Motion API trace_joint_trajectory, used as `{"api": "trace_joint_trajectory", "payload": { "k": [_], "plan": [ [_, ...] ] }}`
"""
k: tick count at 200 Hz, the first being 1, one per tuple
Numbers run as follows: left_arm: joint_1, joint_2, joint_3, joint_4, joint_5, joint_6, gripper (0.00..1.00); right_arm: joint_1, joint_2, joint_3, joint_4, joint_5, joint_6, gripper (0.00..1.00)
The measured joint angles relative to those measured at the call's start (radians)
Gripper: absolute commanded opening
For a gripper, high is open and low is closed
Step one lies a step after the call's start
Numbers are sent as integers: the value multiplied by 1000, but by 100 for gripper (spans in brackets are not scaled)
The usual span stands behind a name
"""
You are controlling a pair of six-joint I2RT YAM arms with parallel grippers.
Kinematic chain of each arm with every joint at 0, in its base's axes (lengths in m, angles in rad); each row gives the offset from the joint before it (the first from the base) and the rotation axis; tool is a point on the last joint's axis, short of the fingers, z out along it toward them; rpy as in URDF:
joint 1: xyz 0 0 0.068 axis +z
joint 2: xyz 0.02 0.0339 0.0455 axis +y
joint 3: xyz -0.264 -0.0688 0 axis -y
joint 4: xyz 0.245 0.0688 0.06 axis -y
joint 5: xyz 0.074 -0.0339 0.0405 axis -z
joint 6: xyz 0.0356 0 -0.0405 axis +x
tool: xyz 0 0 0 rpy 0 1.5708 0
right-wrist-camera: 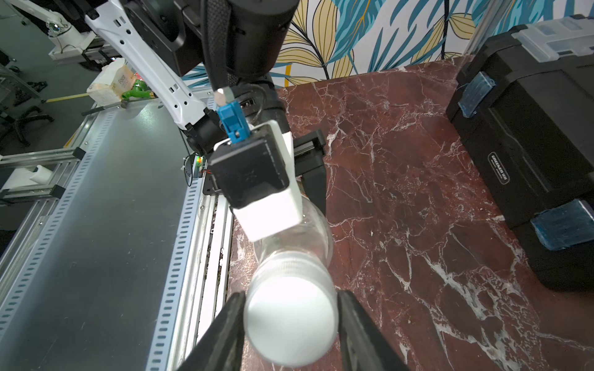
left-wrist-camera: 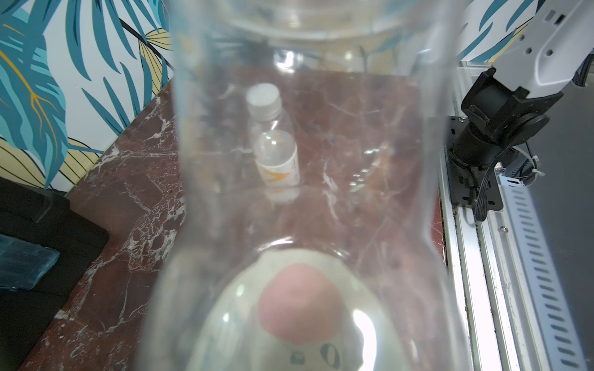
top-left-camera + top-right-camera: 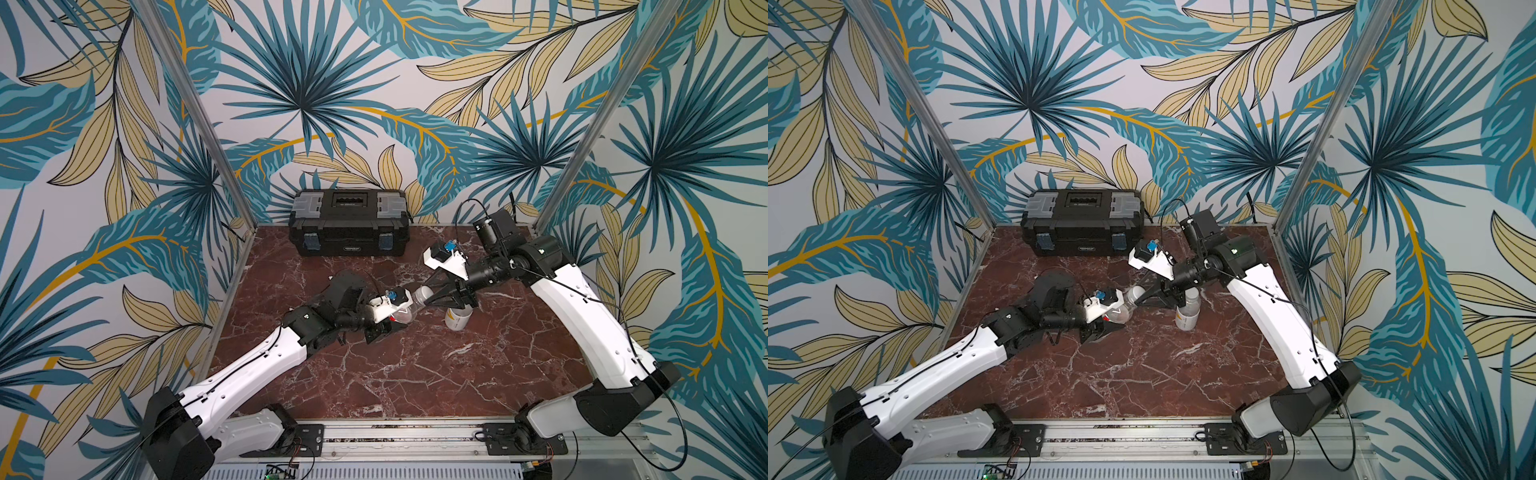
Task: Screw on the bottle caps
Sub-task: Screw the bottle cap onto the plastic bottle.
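The right fingers [image 1: 291,297] are clamped on the white cap [image 1: 289,324], seated on the neck of the red-marked bottle [image 1: 316,234], whose long axis runs straight away from them into the left fingers [image 3: 392,324], closed round its body. The yellow-label bottle [image 2: 278,160] stands capped on the desk [image 3: 415,374] nearby.

The small clear plastic bottle with a red-marked white label [image 2: 299,308] is filling the left wrist view as a blur, with both ends running off the picture. In both top views, the black right gripper [image 3: 432,296] [image 3: 1144,296] is hiding part of the small clear bottle with a white-yellow label [image 3: 457,322] [image 3: 1187,320]. The right wrist view's bottom edge is cutting off that gripper's fingers [image 1: 221,337].
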Motion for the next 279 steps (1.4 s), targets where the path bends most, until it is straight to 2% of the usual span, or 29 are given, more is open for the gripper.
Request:
{"api": "trace_joint_trajectory", "payload": {
  "k": [37,72,123,178,209,229,259,263,279],
  "plan": [
    [0,0,0,-6,-3,-5,27,3,7,4,0,4,29,15],
    [1,0,0,-13,-8,-10,27,8,10,4,11,9,108,7],
    [7,0,0,-43,-31,-32,27,21,37,4,47,11,277,0],
    [7,0,0,-72,-71,-32,28,46,42,-7,83,59,460,0],
    [8,0,0,-80,-92,-27,44,52,17,-51,133,80,514,0],
    [7,-2,0,-62,-116,-25,71,58,2,-57,155,106,544,0],
    [1,-24,-2,27,-178,-21,90,71,8,-53,167,166,603,0],
    [0,-29,-2,37,-183,-21,99,72,12,-48,163,175,608,0],
    [-2,-55,-3,78,-202,-21,100,74,32,-17,135,223,615,0]
  ]
}}
